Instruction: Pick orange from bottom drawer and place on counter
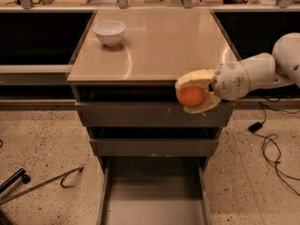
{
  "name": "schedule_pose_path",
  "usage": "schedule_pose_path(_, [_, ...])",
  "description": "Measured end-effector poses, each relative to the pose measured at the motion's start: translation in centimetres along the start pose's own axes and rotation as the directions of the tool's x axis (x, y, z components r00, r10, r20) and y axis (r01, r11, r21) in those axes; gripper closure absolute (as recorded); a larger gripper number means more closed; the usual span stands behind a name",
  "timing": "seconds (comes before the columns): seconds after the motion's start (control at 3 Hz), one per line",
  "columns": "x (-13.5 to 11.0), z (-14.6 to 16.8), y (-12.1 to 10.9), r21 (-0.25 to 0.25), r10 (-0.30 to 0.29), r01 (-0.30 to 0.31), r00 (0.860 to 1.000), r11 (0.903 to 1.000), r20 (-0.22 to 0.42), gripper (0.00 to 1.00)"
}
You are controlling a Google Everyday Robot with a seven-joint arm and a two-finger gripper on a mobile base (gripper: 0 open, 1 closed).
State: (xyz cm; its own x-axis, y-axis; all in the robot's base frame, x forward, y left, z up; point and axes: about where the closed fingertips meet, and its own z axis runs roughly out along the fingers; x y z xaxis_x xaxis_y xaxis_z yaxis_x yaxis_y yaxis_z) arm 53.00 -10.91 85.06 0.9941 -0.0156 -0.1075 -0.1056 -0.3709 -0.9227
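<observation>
My gripper (190, 96) is shut on the orange (191, 96), a small round fruit held between its cream fingers. It hangs in front of the cabinet at about the height of the counter top, just in front of the counter's (159, 46) front edge, right of centre. The white arm reaches in from the right. The bottom drawer (152, 210) is pulled open below, its grey floor bare.
A white bowl (109, 32) stands on the counter's far left. Two grey drawer fronts (150, 146) sit above the open drawer. Dark shelving flanks the cabinet. A black cable (274, 144) lies on the floor at right, a metal rod (42, 184) at left.
</observation>
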Motion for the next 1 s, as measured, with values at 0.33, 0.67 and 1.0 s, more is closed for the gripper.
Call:
schedule_pose_path(0.33, [1.0, -2.2, -5.9, 0.072, -0.113, 0.111, 0.993, 0.9912, 0.025, 1.0])
schedule_pose_path(0.67, [2.1, -4.6, -7.8, 0.097, -0.145, 0.148, 0.989, 0.9842, -0.042, 1.0])
schedule_pose_path(1.0, [2.1, -4.6, -7.8, 0.097, -0.145, 0.148, 0.989, 0.9842, -0.042, 1.0])
